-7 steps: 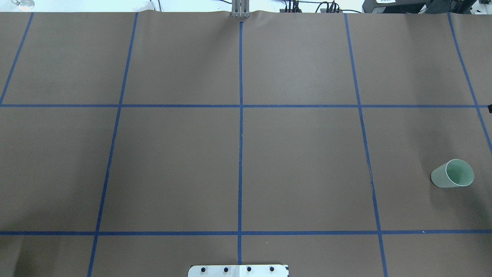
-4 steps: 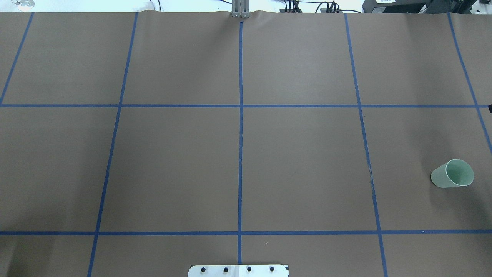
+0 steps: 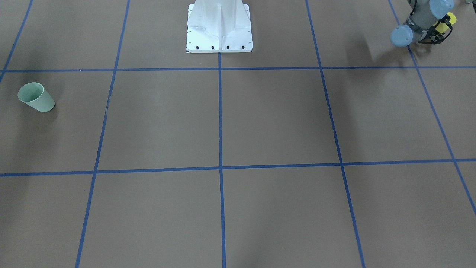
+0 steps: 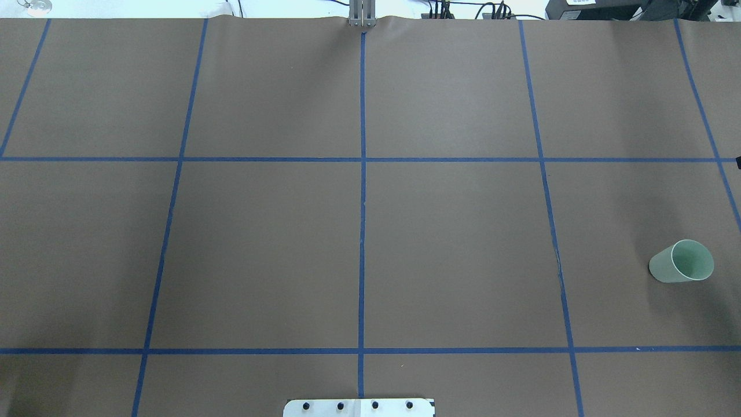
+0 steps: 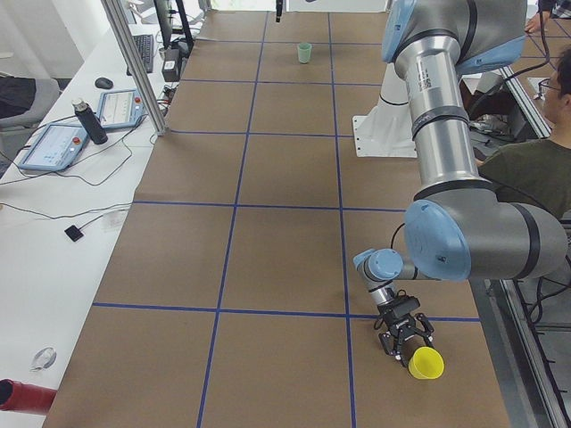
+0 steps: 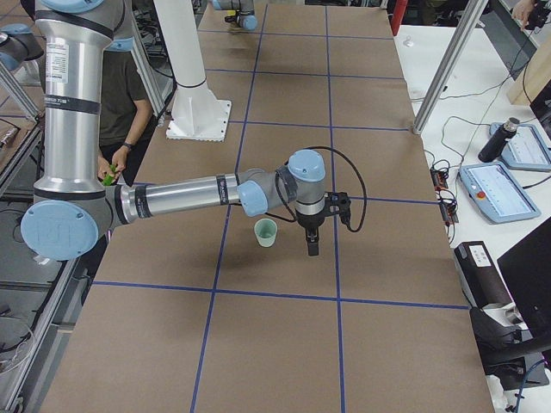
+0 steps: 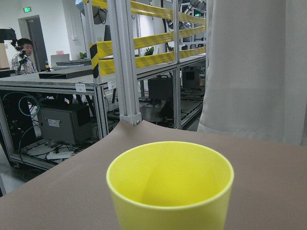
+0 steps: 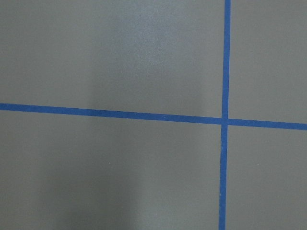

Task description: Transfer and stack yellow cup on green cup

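Standing near the desk [image 4: 451, 243]'s left corner on my base's side: the yellow cup [image 5: 426, 363], upright, mouth up, nothing in it. My left end effector [image 5: 409, 346] sits low, level with the cup and just beside it; contact unclear. The wrist view is filled by the cup's rim and shows no fingers, but this end effector is open, not gripping. Step in hand, as I judge it: secure the yellow cup. To do it well: take the wall below the rim, squeeze lightly since thin plastic may flex or squirt free, lift straight so it stays level. Well apart, near the desk's right edge: the green cup [image 4: 682, 262], upright, empty, mouth free to receive. My right end effector [image 6: 310, 245] hangs just beside it, pointing down, not touching; it is open.
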{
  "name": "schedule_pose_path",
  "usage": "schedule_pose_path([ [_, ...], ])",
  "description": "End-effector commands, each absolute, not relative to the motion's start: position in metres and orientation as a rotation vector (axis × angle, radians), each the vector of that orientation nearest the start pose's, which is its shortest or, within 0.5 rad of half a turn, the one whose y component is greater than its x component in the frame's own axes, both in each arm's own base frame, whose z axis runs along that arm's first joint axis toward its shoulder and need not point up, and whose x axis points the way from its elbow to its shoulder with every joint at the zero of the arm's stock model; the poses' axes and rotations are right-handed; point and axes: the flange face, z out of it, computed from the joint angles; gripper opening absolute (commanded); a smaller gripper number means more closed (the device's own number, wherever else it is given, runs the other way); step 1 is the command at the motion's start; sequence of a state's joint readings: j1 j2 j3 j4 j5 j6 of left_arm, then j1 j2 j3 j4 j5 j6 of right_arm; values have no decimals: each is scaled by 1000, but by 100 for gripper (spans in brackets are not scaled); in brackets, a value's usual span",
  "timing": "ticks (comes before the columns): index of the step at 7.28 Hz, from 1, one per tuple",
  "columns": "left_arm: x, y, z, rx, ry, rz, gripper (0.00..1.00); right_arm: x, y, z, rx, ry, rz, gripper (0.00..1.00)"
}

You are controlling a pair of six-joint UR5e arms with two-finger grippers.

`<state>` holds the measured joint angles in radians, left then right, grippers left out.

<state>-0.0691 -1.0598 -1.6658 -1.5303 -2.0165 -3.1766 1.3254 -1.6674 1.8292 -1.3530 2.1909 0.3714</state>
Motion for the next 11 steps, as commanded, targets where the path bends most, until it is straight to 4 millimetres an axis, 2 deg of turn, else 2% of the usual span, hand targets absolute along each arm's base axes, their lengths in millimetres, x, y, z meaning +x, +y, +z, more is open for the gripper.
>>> schedule_pose_path([
  [1, 186, -100, 822, 1, -713, -1710, 96, -40, -473, 557, 176, -685, 3, 100],
  [2, 180, -99, 832, 6, -713, -1712, 96, -39, -471, 551, 188, -687, -1, 100],
  [6, 185, -92, 833, 12, -697, -1713, 96, -38, -471, 546, 199, -683, -1, 100],
  [7, 188, -89, 832, 13, -689, -1723, 83, -37, -471, 544, 206, -679, -1, 100],
  [9, 180, -84, 836, 42, -697, -1714, 38, -37, -470, 544, 204, -678, -1, 100],
  [10, 165, -84, 840, 58, -709, -1713, 37, -37, -470, 542, 209, -680, -2, 100],
  [11, 142, -85, 844, 70, -719, -1709, 37, -36, -466, 544, 204, -679, 1, 100],
])
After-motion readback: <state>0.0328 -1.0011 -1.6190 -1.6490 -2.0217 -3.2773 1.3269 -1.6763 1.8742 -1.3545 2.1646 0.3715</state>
